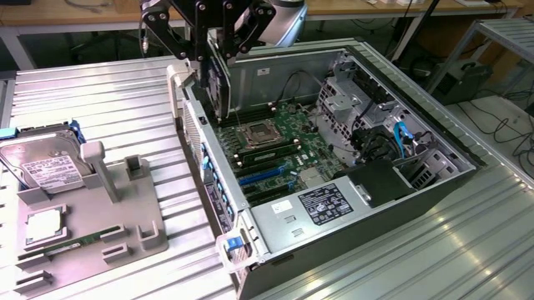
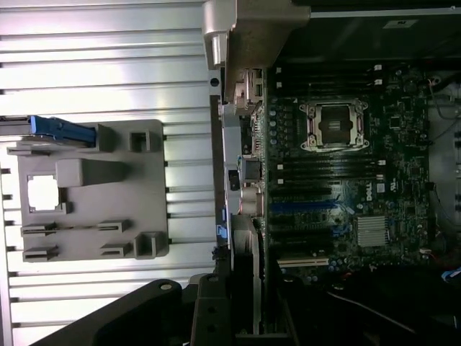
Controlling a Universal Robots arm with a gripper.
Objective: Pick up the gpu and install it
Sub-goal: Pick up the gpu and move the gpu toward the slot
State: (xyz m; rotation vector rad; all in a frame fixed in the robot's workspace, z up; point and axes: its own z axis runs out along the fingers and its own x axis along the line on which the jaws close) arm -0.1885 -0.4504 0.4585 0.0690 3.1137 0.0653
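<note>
Overhead, the tool (image 1: 214,55) pinches the gpu (image 1: 219,87) upright above the open computer case (image 1: 276,78), near its rear wall.

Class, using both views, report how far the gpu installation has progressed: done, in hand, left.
Done: the gpu is picked up, gripped by the tool. In hand: it hangs on edge above the open computer case, near its rear wall. Left: it is not yet seated; the blue motherboard slots are empty.

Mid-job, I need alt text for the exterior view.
The pincer holds the gpu on edge over the open computer case, near its motherboard. On the exterior view's left, a grey fixture carries a hard drive.
</note>
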